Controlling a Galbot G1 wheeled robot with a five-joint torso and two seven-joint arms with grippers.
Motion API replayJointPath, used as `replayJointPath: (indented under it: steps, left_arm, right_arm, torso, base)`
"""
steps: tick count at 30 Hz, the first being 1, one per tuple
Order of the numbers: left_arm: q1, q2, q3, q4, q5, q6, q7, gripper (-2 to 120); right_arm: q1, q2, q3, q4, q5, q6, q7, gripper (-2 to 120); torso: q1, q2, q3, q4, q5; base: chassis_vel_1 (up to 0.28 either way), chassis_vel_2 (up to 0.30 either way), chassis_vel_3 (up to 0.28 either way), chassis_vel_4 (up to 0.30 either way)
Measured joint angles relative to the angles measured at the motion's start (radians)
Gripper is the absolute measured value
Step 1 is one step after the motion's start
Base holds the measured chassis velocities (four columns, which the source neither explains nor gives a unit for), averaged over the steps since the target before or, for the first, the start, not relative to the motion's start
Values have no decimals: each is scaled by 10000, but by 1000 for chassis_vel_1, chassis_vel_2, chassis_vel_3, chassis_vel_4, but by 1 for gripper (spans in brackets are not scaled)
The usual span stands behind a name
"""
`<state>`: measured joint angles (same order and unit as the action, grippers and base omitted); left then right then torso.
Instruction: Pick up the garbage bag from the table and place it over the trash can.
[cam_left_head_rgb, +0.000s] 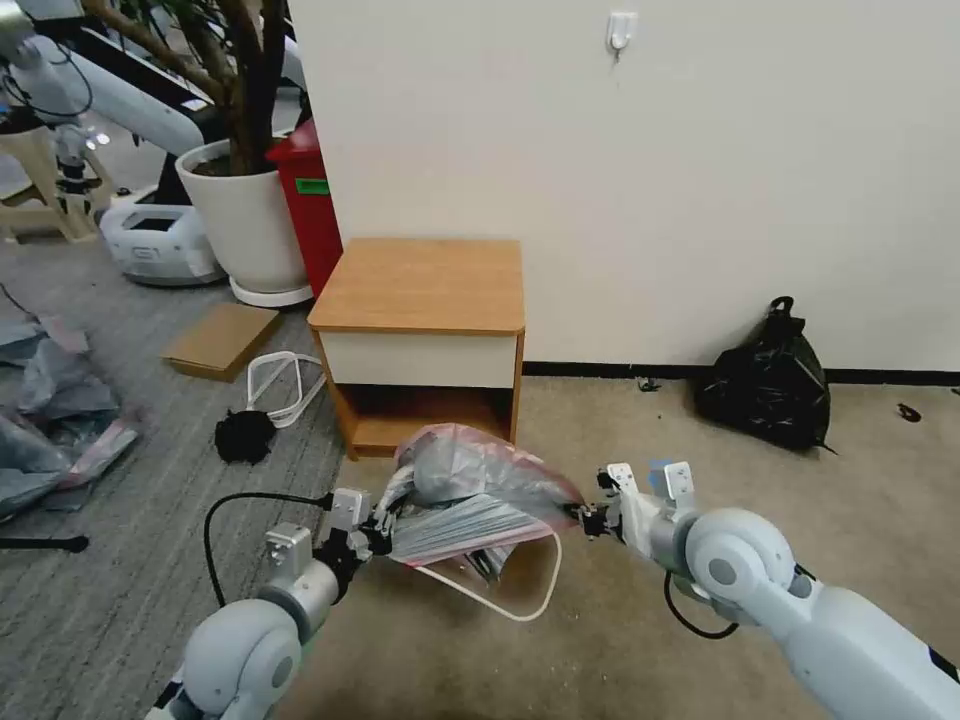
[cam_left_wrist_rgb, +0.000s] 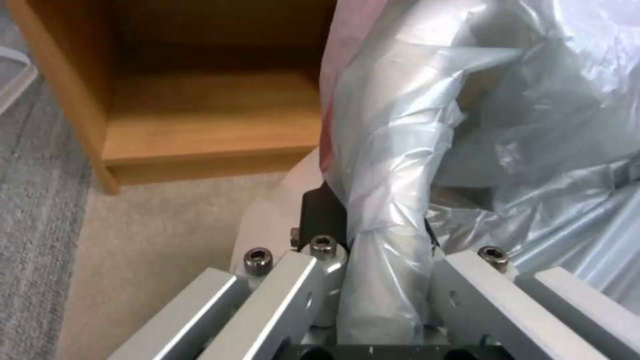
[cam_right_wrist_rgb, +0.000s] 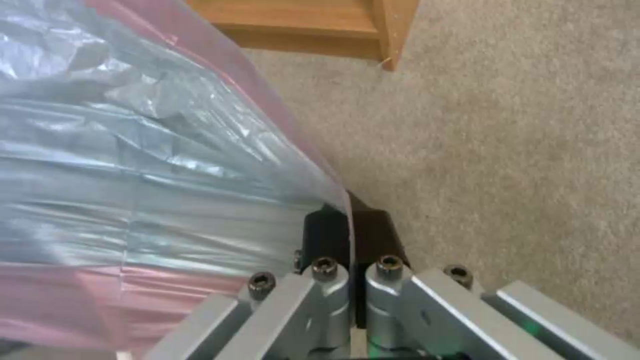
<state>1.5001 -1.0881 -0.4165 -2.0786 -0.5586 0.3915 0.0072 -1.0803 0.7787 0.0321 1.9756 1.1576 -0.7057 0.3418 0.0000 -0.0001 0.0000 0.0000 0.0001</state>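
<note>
- here, head view: the garbage bag, translucent grey with a pinkish-red rim band, hangs stretched between the two grippers, above the trash can and in front of the open lower shelf of the table.
- left gripper: it sits at the bag's left end, its fingers clamped on a gathered fold of grey plastic; in the left wrist view that fold runs down between the two metal finger arms, with the black pad pressed against its side.
- right gripper: it sits at the bag's right end, its fingers pinched together on the pink rim; in the right wrist view the black fingertips meet with the thin pink-edged film trapped between them, and the bag spreads away from that point.
- trash can: cream-white; part of its rolled rim shows as a curved band below and to the right of the bag, on beige carpet; the rest is covered by plastic.
- table: its wooden top is bare; the white drawer front faces the robot; the lower shelf lies just behind the bag.
- surroundings: a knotted black bag rests against the wall, well to the right; a red bin and a white plant pot stand to the left of the table.
</note>
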Motion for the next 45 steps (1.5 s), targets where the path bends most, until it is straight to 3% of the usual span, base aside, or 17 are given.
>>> replayJointPath:
  steps: [13, 20, 32, 37, 45]
  left_arm:
    - [-141, -29, -164, 118, -27, -348, 32, 3]
    - [-359, -288, -30, 300, 1, -647, -623, 3]
    - [-450, -472, 138, 372, -301, -843, -1157, 3]
    - [-581, -672, 203, 457, -496, -902, -1436, 3]
    - [-616, -950, 282, 521, -494, -990, -1625, 3]
  right_arm:
    - [-302, -133, 173, 117, -48, 4, -205, 0]
    - [-582, 60, 244, 304, -111, 3, -202, 0]
    - [-821, 248, 327, 534, -122, -6, -179, 0]
    - [-919, 315, 359, 664, -93, -7, -180, 13]
    - [-1125, 436, 448, 847, -87, -18, -203, 24]
  torso:
    - [0, 0, 0, 0, 0]
    - [0, 0, 0, 0, 0]
    - [0, 0, 0, 0, -1]
    - [0, 0, 0, 0, -1]
    - [0, 0, 0, 0, -1]
  base:
    - [0, 0, 0, 0]
    - [0, 0, 0, 0]
    - [0, 0, 0, 0]
    - [0, 0, 0, 0]
    - [0, 0, 0, 0]
